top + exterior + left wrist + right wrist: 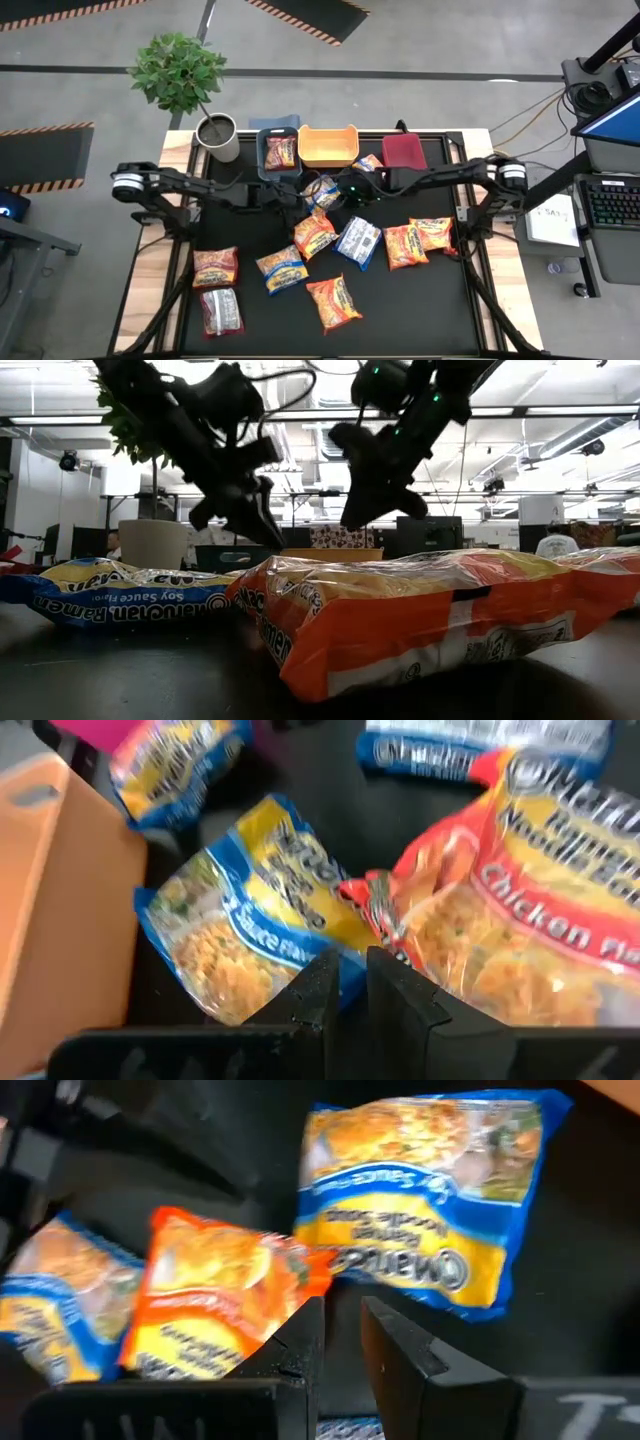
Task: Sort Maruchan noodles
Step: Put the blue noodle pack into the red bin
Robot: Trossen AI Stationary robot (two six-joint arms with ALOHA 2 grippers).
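Observation:
Several Maruchan noodle packets lie flat on the black mat: orange ones (314, 233) (405, 245) (334, 302), blue ones (281, 269) (358, 241), dark red ones (215, 266) (221, 310). One packet (281, 152) lies in the blue bin. My left gripper (303, 196) and right gripper (345, 190) hang slightly open and empty above a blue packet (322, 190) near the bins. In the low view both grippers (250, 520) (365, 510) are raised off the table. The left wrist view shows a blue packet (250, 910) and an orange one (520, 920) below my fingers.
The blue bin (262, 140), yellow bin (328, 158) and red bin (404, 152) stand in a row at the table's far edge. A potted plant (217, 135) stands left of them. Another blue packet (368, 163) lies beside the red bin. Bare mat shows at the near right (430, 310).

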